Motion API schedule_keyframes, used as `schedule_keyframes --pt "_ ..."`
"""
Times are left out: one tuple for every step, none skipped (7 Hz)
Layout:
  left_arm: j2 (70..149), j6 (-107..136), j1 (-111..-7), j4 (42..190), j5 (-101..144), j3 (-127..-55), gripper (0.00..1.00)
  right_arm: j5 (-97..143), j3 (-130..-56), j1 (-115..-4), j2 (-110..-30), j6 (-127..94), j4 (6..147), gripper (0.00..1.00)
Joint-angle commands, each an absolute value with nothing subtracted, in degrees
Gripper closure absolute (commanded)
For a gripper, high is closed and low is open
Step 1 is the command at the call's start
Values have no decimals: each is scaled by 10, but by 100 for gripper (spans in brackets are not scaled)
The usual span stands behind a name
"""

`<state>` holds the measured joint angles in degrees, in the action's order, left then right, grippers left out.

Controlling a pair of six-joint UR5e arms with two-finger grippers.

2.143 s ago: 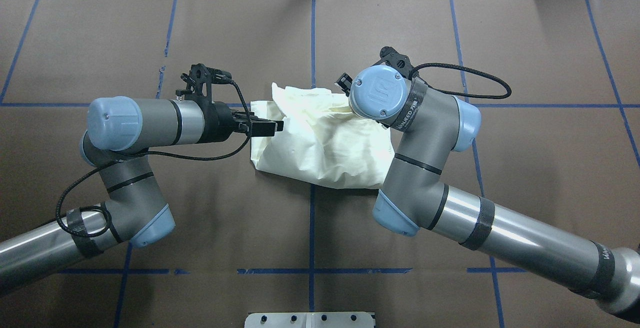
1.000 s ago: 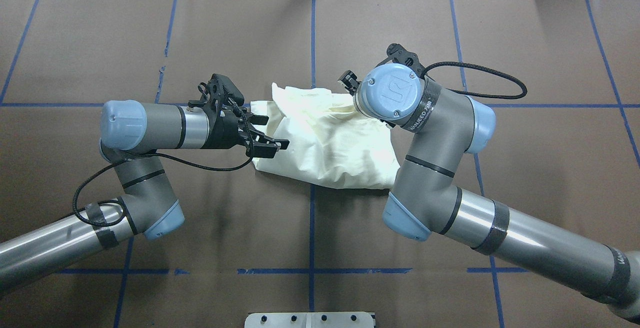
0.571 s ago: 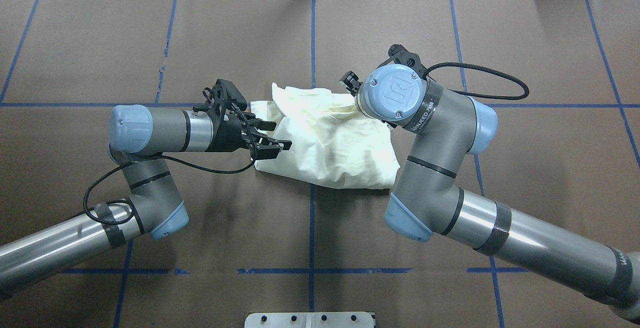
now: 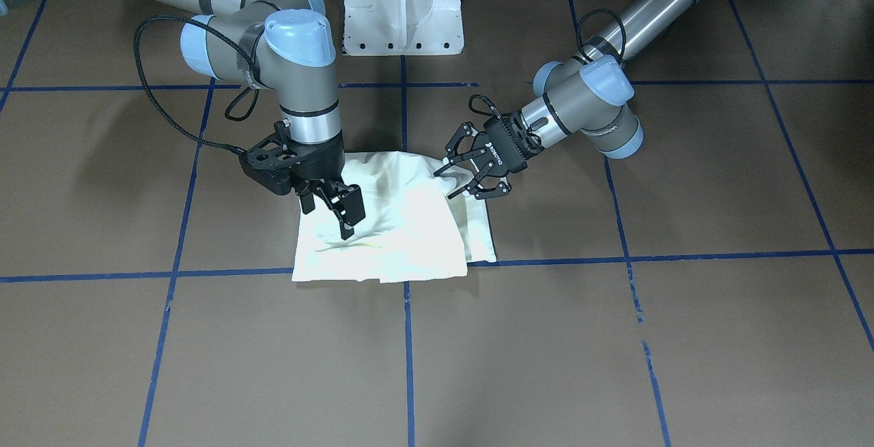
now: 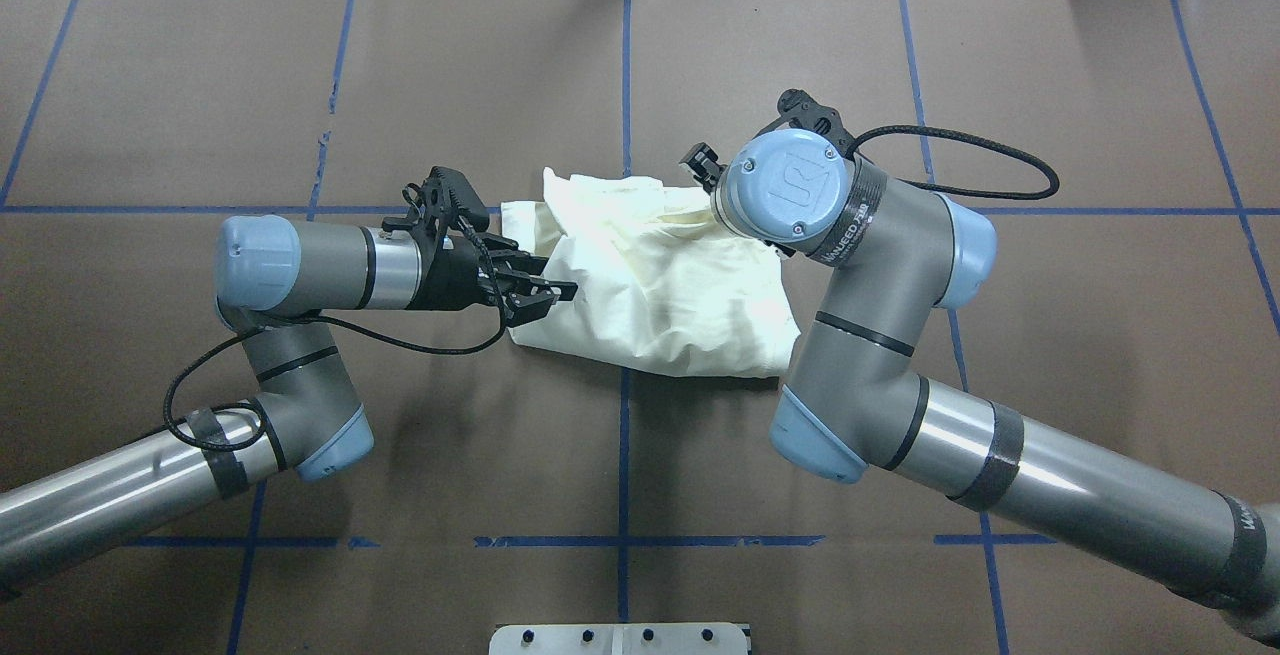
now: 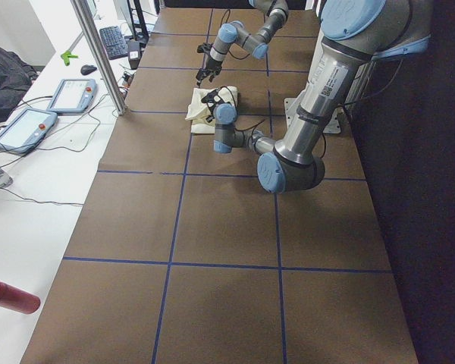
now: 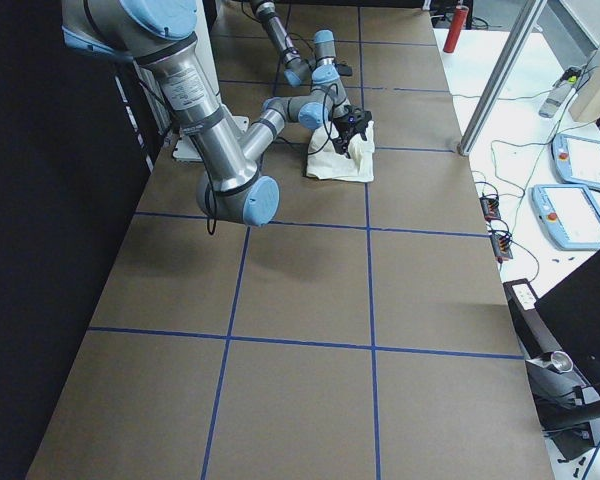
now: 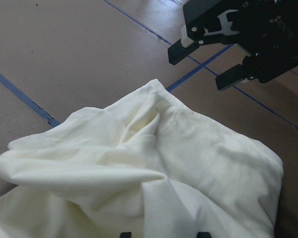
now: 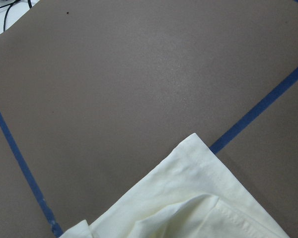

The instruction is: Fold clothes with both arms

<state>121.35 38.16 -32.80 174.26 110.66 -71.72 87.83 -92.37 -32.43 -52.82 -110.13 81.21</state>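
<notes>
The cream-white shirt lies crumpled and partly folded at the table's middle; it also shows in the overhead view. Its print is hidden. My left gripper is open at the shirt's edge on my left side, low over the cloth. The left wrist view shows the shirt close below it. My right gripper is open and points down over the shirt's other side; I cannot tell if it touches. It shows open in the left wrist view. The right wrist view shows a shirt corner.
The brown table carries a grid of blue tape lines. The white pedestal base stands at the robot's side. Tablets and a red cylinder lie on the white bench beside the table.
My left wrist has rolled and its gripper has moved nearer to me along the shirt's left edge, now showing open. My right arm has shifted slightly to the right. The shirt has barely changed.
</notes>
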Motion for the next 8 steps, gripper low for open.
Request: schedule_keyframes --pt "1201 381 -328 1765 1124 -717 87 879 -924 -324 -529 -1101 812 0" --pt "1194 389 -328 1771 1123 -717 100 879 -924 -324 -530 -1101 812 0" --pt "1185 409 -329 1780 1123 -719 100 879 -924 -324 -530 -1101 812 0" --pt "1178 456 -328 1802 1126 -718 100 879 -924 -324 -530 -1101 812 0" --pt "1173 511 -327 1828 1130 -718 100 878 -924 -324 -530 -1101 812 0" --pt "1170 542 -326 1845 1140 -716 100 878 -924 -324 -530 -1101 812 0" --pt "1158 581 -326 1874 1143 -712 100 878 -924 -324 -530 -1101 811 0" --pt "1149 638 -326 1926 1150 -694 100 878 -924 -324 -530 -1101 811 0"
